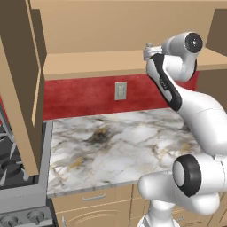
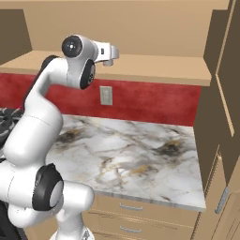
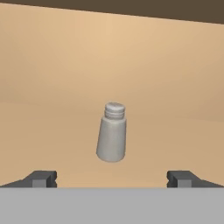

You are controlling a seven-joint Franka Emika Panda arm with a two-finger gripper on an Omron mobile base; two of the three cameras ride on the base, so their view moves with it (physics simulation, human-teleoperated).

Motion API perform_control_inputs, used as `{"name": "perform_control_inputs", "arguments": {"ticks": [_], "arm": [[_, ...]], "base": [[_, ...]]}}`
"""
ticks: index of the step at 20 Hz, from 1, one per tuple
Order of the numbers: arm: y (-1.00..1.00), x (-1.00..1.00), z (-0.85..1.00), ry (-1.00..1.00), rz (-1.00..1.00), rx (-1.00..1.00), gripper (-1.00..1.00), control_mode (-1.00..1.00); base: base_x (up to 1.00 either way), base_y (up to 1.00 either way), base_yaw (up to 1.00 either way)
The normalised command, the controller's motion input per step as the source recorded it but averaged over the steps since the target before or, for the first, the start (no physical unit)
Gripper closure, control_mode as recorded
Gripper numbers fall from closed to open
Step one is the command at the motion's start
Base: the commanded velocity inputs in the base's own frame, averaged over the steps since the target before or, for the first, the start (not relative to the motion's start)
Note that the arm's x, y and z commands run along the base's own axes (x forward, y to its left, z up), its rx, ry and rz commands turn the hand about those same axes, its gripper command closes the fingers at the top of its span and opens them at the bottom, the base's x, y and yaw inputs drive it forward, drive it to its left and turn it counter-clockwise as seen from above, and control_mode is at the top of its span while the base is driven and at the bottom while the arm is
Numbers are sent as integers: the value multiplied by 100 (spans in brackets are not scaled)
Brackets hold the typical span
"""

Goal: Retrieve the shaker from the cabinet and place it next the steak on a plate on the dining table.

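Shaker [image 3: 112, 133], a small grey cylinder with a ribbed lighter cap, stands a little tilted on the smooth wooden shelf [image 3: 65, 131] of the cabinet [image 1: 26, 88], ahead of the gripper [image 3: 112, 178]. Both dark finger tips [image 3: 41, 178] are spread wide and touch nothing. Below the shelf are a red wall [image 1: 84, 95] with a socket [image 1: 120, 90] and a veined marble counter [image 1: 111, 146].

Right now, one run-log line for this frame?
phase: reach | fingers: open, apart from shaker | shaker: upright on cabinet shelf, centred ahead | held: nothing
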Motion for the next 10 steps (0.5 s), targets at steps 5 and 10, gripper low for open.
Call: {"name": "perform_control_inputs", "arguments": {"ticks": [5,10], "arm": [[0,23,0,0,0,0,-100,-100],[0,38,0,0,0,0,-100,-100]], "base": [[0,0,0],[0,0,0]]}}
